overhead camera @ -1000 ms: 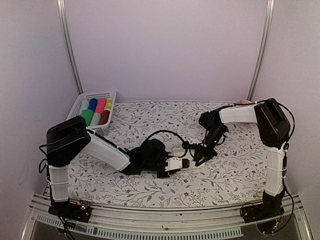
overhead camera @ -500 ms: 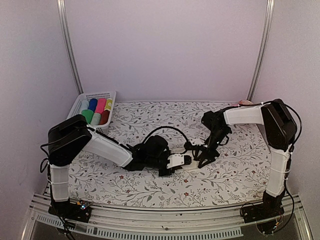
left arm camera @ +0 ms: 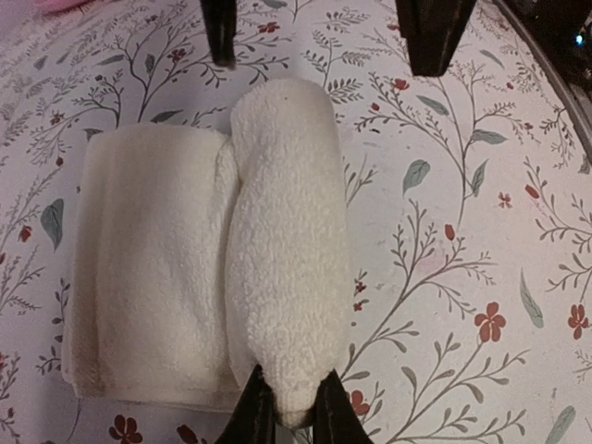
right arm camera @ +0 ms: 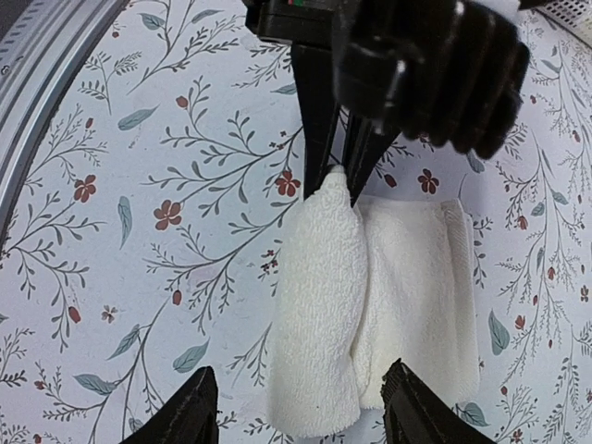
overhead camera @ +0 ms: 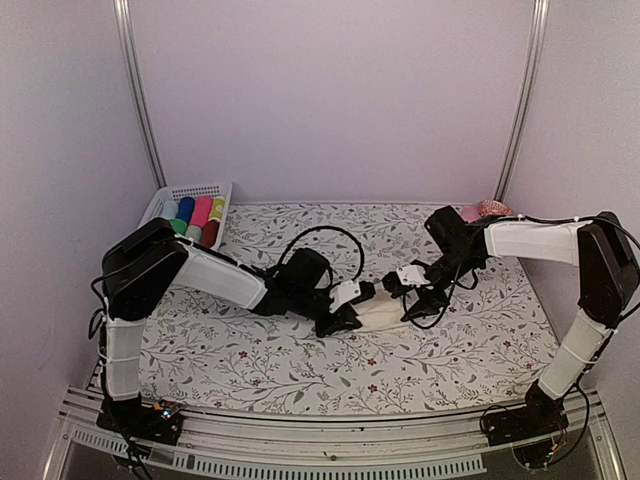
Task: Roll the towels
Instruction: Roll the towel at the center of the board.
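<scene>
The left hand [left arm camera: 282, 416] is pinching one end of the half-rolled white towel [left arm camera: 277, 259], which is lying on the flowered table [overhead camera: 250, 350] at the middle of the frame. The right hand [right arm camera: 301, 407] is hanging spread wide astride the other end.

walls [overhead camera: 330, 90] pale lilac | table [overhead camera: 300, 370] — floral cloth | corners — metal rails [overhead camera: 140, 100]
</scene>
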